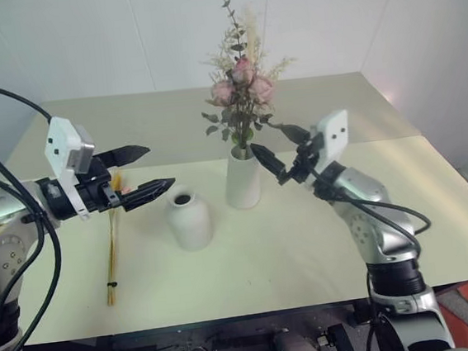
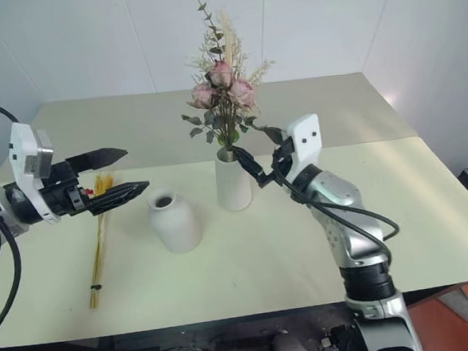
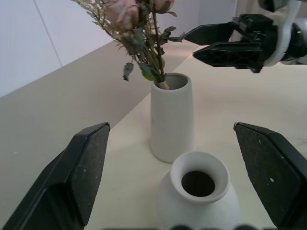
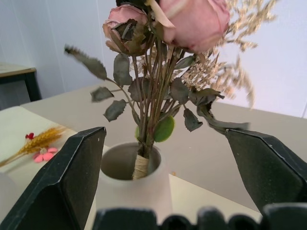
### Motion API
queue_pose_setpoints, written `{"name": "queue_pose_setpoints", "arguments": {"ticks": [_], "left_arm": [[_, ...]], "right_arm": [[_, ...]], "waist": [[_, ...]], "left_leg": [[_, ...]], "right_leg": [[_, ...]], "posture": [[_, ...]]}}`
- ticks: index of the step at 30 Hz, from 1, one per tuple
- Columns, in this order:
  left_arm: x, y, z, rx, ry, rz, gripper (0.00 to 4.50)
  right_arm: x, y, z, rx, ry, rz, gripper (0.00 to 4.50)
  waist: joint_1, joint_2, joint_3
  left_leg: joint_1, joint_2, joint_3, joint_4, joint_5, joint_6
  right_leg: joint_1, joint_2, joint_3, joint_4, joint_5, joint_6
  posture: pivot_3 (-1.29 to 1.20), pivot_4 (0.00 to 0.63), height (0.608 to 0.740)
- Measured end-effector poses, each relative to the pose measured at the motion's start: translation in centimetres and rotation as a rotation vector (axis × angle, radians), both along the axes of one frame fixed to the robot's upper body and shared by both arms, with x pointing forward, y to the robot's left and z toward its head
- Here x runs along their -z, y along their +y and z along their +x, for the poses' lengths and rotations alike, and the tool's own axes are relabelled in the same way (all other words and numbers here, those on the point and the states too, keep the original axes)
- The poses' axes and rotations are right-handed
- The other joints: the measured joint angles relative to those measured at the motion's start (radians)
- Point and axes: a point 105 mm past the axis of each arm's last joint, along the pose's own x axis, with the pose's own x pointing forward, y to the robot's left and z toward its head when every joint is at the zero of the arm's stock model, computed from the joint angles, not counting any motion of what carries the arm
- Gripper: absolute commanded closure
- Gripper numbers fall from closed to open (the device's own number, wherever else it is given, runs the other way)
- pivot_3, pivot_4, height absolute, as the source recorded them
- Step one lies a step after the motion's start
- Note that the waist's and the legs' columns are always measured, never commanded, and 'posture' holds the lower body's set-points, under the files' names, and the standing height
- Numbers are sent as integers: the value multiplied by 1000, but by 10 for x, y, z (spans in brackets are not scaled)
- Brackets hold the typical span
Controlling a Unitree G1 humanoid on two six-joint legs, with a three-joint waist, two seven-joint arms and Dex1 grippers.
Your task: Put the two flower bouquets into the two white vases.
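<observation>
While the slim wheat bouquet (image 1: 113,252) lies flat on the cream worktop (image 1: 324,250) at the far left, roughly at nine o'clock from the short rounded vase (image 1: 189,219), one half of the task is judged to be undone. Its yellow stalks are seen running toward the near edge, with the pink and red blooms at the far end, partly hidden under the left claw (image 1: 152,168). The stalks are judged light, dry and brittle, so a gentle hold low on the bundled stems, well clear of the blooms, would be called for; the short vase's narrow mouth is judged to demand an upright, careful entry.

The left claw is seen hovering above those blooms with its two black fingers spread wide, nothing held and nothing touched.

At about two o'clock from the short vase, just beside it, the tall vase (image 1: 242,177) is found already carrying the rose bouquet (image 1: 240,84), its tied stem resting against the rim in the right wrist view. The bouquet is judged top-heavy and easily tipped.

At three o'clock from the tall vase the right claw (image 1: 275,153) is seen released, its fingers parted either side of the lower leaves, clear of the stem.
</observation>
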Motion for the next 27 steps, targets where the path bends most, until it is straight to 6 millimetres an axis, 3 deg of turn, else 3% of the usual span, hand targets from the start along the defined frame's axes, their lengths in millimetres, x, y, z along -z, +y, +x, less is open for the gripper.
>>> {"name": "queue_pose_setpoints", "arguments": {"ticks": [7, 12, 16, 27], "left_arm": [[25, 32, 17, -301, 173, 141, 0], [31, 50, 28, -514, 338, 198, 0], [53, 60, 31, -657, 553, 234, 0], [114, 77, 42, -883, 873, 247, 0]], "right_arm": [[-11, -32, -25, -95, 30, -157, 12], [-19, -46, -47, -260, 97, -300, 12], [-25, -64, -62, -376, 153, -473, 12], [-24, -68, -77, -542, 192, -554, 12]], "waist": [[1, 0, 0], [5, -1, 1], [4, -1, 1], [6, -2, 1]], "left_leg": [[1, 0, 0, 0, 0, 0], [2, -1, -1, 0, 0, 0], [3, -1, -2, 0, 0, 0], [3, -2, -3, 0, 0, 0]], "right_leg": [[1, 0, 0, 0, 0, 1], [4, 0, 0, -2, -1, 0], [4, 0, -1, -3, -1, 1], [4, 0, 0, -2, -1, 1]], "posture": [[0, 150, 740], [0, 150, 740], [0, 150, 740], [0, 150, 740]]}}
